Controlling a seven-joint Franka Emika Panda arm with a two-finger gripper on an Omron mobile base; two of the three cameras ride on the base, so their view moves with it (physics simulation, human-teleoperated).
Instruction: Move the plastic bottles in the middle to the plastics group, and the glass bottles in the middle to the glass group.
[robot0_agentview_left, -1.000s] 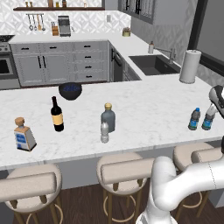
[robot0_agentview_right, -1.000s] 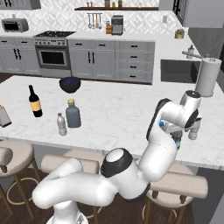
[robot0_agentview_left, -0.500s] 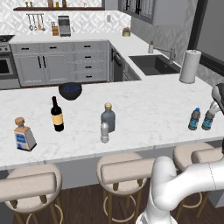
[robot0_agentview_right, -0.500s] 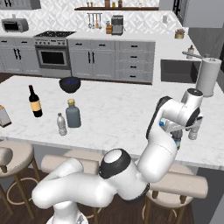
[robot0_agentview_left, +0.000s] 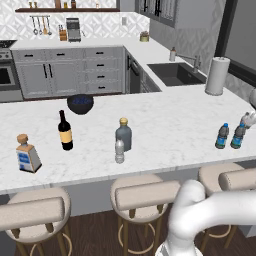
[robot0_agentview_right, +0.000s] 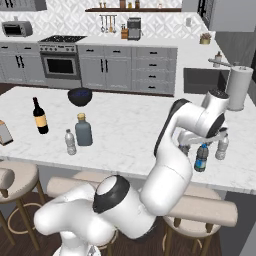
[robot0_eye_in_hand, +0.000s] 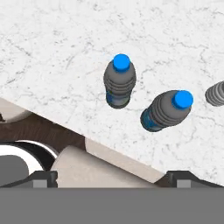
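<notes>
My gripper (robot0_eye_in_hand: 111, 178) hangs open over the counter's right front corner, with nothing between its fingertips. Below it stand two dark plastic bottles with blue caps (robot0_eye_in_hand: 120, 81) (robot0_eye_in_hand: 167, 110), apart from the fingers. A pale ribbed bottle (robot0_eye_in_hand: 215, 94) of the plastics group stands just beyond them. From the right base view my gripper (robot0_agentview_right: 203, 141) sits above a blue-capped bottle (robot0_agentview_right: 201, 157) and the pale one (robot0_agentview_right: 221, 147). In the middle, a small pale plastic bottle (robot0_agentview_left: 119, 151) stands against the squat grey-blue glass bottle (robot0_agentview_left: 123, 135). The glass group is the wine bottle, the squat grey-blue bottle and the square clear bottle (robot0_agentview_left: 27, 154).
A dark bowl (robot0_agentview_left: 80, 103) sits behind the wine bottle. A paper towel roll (robot0_agentview_left: 217, 75) stands at the back right near the sink (robot0_agentview_left: 174, 73). Stools (robot0_agentview_left: 145, 194) line the counter's front edge, which runs close under my gripper.
My hand has drawn slightly up and away from the blue-capped bottles, jaws a touch wider. The bottles have not moved.
</notes>
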